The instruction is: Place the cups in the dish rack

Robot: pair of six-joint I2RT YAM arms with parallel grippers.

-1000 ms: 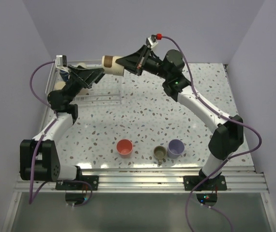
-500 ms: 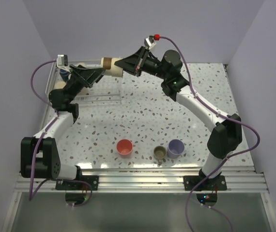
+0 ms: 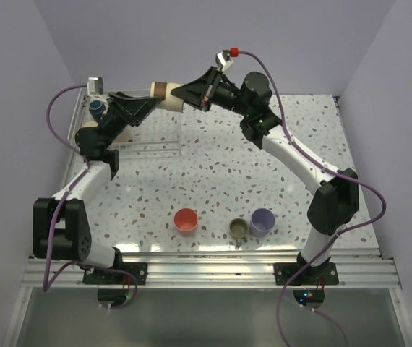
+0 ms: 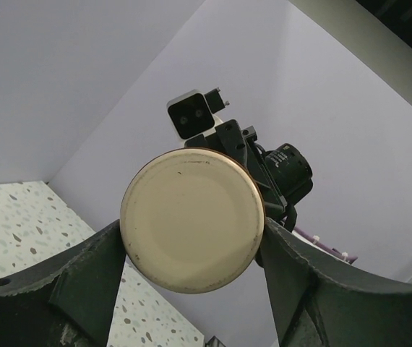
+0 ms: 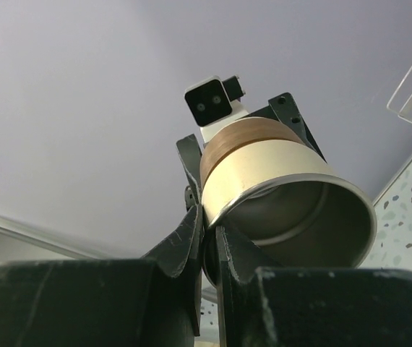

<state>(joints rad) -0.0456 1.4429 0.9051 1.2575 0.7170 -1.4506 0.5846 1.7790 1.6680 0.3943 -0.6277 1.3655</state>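
A beige cup with a brown band (image 3: 164, 92) hangs on its side in the air above the white wire dish rack (image 3: 152, 147). My right gripper (image 3: 182, 92) is shut on its rim, one finger inside and one outside, as the right wrist view shows (image 5: 209, 231). My left gripper (image 3: 150, 105) is closing on the cup's base end; in the left wrist view its fingers (image 4: 94, 267) are on both sides of the round base (image 4: 191, 220). A red cup (image 3: 186, 220), an olive cup (image 3: 238, 228) and a lavender cup (image 3: 263, 220) stand near the table's front.
A dark blue cup (image 3: 95, 105) and a beige one (image 3: 89, 129) sit at the rack's left end under my left arm. The rack stands at the table's back left, by the left wall. Purple cables loop from both arms.
My left gripper has moved a little and begun to close round the base of the beige cup. My right gripper has kept its hold on the rim and barely moved.
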